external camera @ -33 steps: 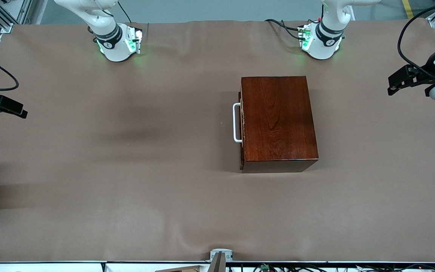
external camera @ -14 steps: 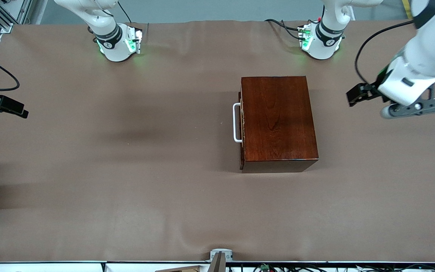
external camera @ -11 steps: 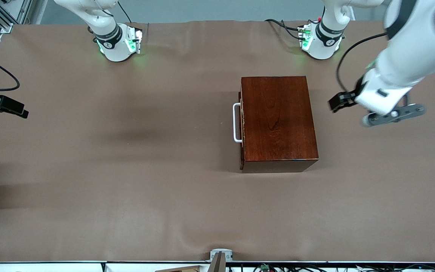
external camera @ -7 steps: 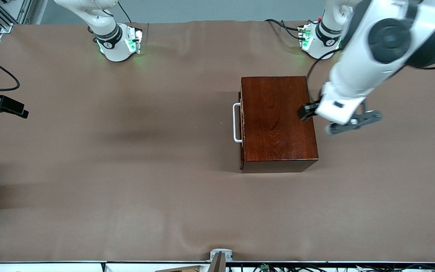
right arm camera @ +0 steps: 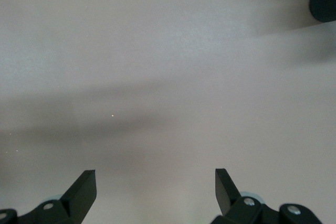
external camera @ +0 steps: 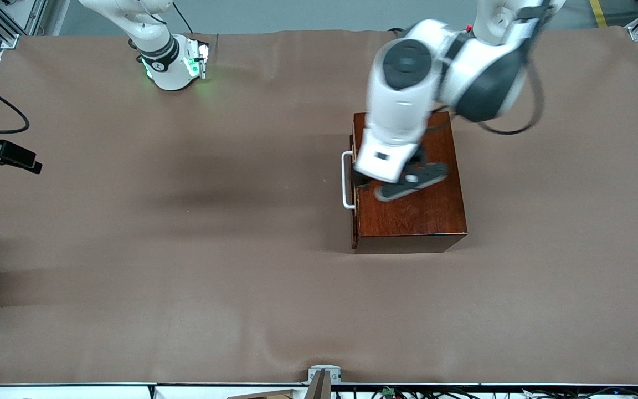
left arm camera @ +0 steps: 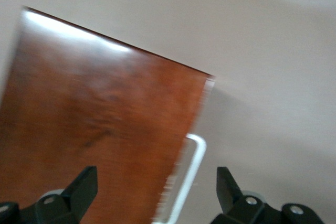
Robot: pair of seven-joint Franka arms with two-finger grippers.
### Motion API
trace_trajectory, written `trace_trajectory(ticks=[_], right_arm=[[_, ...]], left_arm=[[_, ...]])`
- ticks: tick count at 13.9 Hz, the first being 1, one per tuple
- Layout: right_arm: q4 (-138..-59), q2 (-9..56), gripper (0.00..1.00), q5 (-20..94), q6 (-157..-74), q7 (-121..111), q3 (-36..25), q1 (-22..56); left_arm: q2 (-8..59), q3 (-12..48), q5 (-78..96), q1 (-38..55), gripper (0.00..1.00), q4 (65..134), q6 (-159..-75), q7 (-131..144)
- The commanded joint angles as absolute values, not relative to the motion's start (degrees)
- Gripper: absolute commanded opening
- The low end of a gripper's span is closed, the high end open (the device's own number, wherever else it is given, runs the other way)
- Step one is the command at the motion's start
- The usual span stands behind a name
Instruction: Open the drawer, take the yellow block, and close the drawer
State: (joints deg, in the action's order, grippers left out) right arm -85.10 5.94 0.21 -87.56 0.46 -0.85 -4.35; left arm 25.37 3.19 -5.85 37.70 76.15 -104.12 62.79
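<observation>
Front view: left gripper (external camera: pixel 364 178), fingers spread and empty, newly swung in over wooden box (external camera: pixel 418 216), above drawer (external camera: pixel 354 183) handle (external camera: pixel 345 180); opening imminent. Right gripper (right arm camera: pixel 155 192) waits, spread wide.

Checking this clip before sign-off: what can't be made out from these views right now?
- Yellow block: in no view; the drawer is shut inside the wooden box.
- Handle: cut off by the left wrist view's edge; in the front view all of it shows.
- Left gripper: open over the box's handle edge, hidden under its wrist in the front view.
- Right gripper: open, waiting over bare tablecloth.
</observation>
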Motion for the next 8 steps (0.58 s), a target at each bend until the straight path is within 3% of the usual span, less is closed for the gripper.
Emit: trace_trajectory(ticks=[1,3,8], right_arm=[[-84.64,5.98,1.0,0.18,-87.01,1.05,-1.05,-3.96],[-84.73,5.98,1.0,0.18,-87.01,0.97,-1.05,-4.04],[-84.73,5.98,1.0,0.18,-87.01,0.88,-1.05,-4.13]], left_arm=[[30.66,2.46,-7.47,41.56,1.0,72.95,-111.68,66.44],[32.6,2.64,-7.47,43.41,1.0,73.04,-115.13,66.27],[36.91,2.9,-9.93,45.35,1.0,73.56,-113.47,61.54]])
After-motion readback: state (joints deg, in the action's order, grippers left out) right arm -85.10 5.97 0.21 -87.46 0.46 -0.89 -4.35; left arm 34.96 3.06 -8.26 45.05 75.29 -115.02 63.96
